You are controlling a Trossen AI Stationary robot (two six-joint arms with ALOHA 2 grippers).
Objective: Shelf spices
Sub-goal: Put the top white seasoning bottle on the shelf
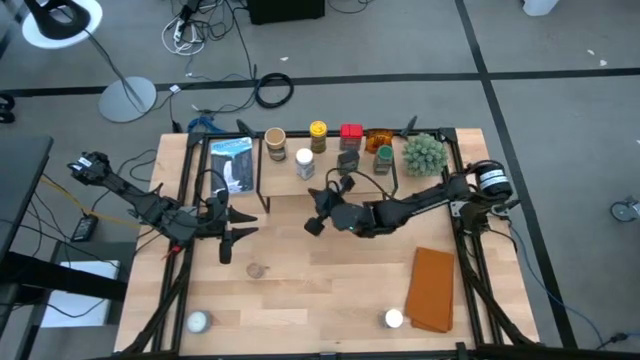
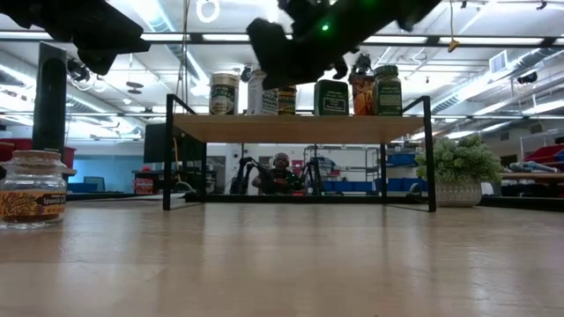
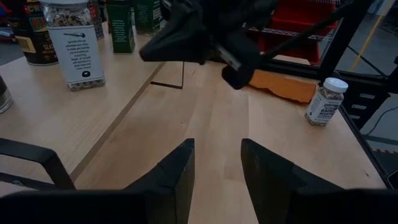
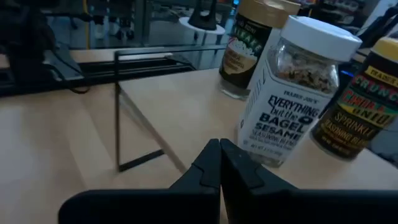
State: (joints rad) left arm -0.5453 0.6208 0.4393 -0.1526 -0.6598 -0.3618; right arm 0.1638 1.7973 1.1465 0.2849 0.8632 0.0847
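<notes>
The shelf (image 1: 290, 200) is a light-wood board on black legs at the table's far side. Several spice jars, a red box (image 1: 351, 133) and a dark tin (image 1: 347, 160) stand on it. A brown-lidded jar (image 1: 256, 270) (image 2: 33, 189) and a white-lidded jar (image 1: 393, 318) (image 3: 326, 101) stand on the table. My right gripper (image 1: 320, 198) (image 4: 219, 163) is shut and empty, hovering over the shelf's near edge just short of the white-lidded bagel-seasoning jar (image 4: 298, 93). My left gripper (image 1: 243, 224) (image 3: 217, 168) is open and empty above the table, left of centre.
A green spiky plant (image 1: 423, 152) stands at the shelf's right end and a dark-and-blue packet (image 1: 232, 165) lies at its left end. An orange-brown folded cloth (image 1: 433, 288) lies near right. A spice jar (image 1: 198, 321) sits near left. Bare wood spans the table's middle.
</notes>
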